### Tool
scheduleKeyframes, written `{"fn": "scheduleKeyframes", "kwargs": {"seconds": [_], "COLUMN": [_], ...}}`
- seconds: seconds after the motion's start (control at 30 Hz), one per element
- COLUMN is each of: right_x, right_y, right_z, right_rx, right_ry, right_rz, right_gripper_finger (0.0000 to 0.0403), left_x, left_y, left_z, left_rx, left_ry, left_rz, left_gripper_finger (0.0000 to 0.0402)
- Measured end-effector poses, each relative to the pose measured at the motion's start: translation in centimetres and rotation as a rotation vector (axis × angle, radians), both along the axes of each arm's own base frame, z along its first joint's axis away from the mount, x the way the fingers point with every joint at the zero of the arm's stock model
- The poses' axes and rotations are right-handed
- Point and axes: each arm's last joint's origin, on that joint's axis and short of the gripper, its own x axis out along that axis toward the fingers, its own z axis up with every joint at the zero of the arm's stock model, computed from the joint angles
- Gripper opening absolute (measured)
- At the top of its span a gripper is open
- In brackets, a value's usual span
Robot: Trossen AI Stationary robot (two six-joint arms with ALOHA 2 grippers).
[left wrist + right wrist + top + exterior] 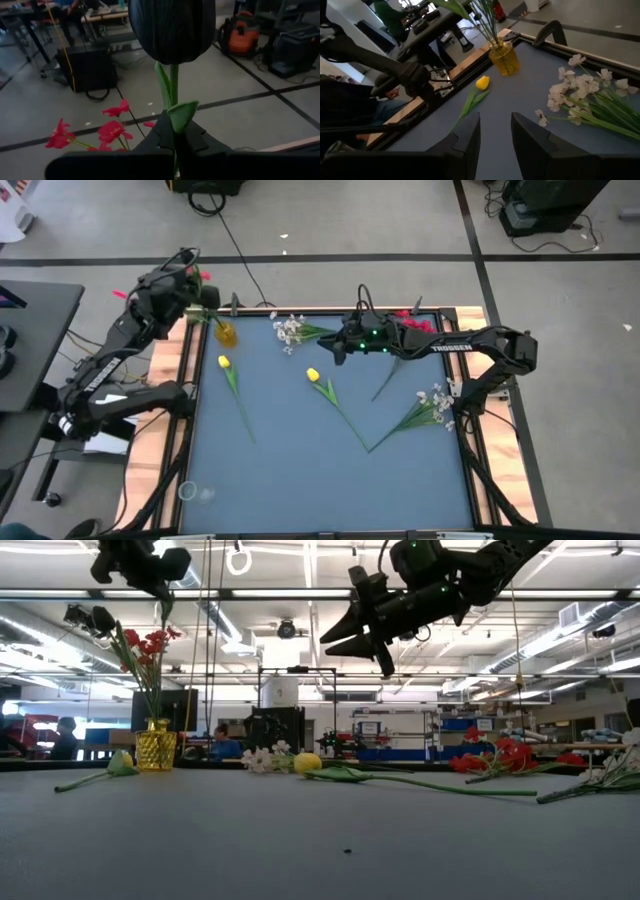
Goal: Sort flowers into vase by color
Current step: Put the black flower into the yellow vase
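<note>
My left gripper (175, 139) hangs over the table's far left corner (192, 280), shut on a green-stemmed flower whose tulip-shaped head (172, 27) shows dark. Below it stands a yellow glass vase (227, 333) with red flowers (148, 640) in it. My right gripper (495, 132) is open and holds nothing; it hovers above the far middle of the table (335, 350). Two yellow tulips (223, 362) (312, 375), two white sprays (290, 330) (435, 405) and a red flower (415, 320) lie flat on the blue mat. My left gripper pinches the flower's thin stem (174, 125) between its two fingers, just under a small leaf (182, 114) and a short way below the head. The fingers lie across the stem. The flower is lifted, head up; its stem (163, 620) hangs toward the vase, lower end unclear.
The mat has a raised wooden and metal frame (185, 370). A small clear round thing (187, 492) sits at the near left corner. The near half of the mat (330, 480) holds no flowers. People and benches show in the room beyond.
</note>
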Motion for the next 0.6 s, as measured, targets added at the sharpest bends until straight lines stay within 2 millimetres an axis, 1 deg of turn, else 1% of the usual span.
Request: {"fn": "scheduleKeyframes", "kwargs": {"seconds": [0.13,0.23,0.6], "right_x": [0.0,0.0,0.0], "right_y": [0.0,0.0,0.2], "right_z": [-0.1,0.0,-0.2], "right_rx": [-0.008,-0.014,-0.003], "right_ry": [0.007,0.007,0.015], "right_rz": [0.012,0.016,0.054], "right_gripper_finger": [0.0119,0.0119,0.0119], "left_x": [0.0,0.0,0.1], "left_y": [0.6,0.6,0.8], "left_z": [-0.4,-1.2,-5.6], "left_rx": [-0.013,-0.028,-0.112], "left_ry": [-0.003,-0.004,-0.064], "left_rz": [0.018,0.037,0.075], "left_gripper_finger": [0.0,0.0,0.0]}}
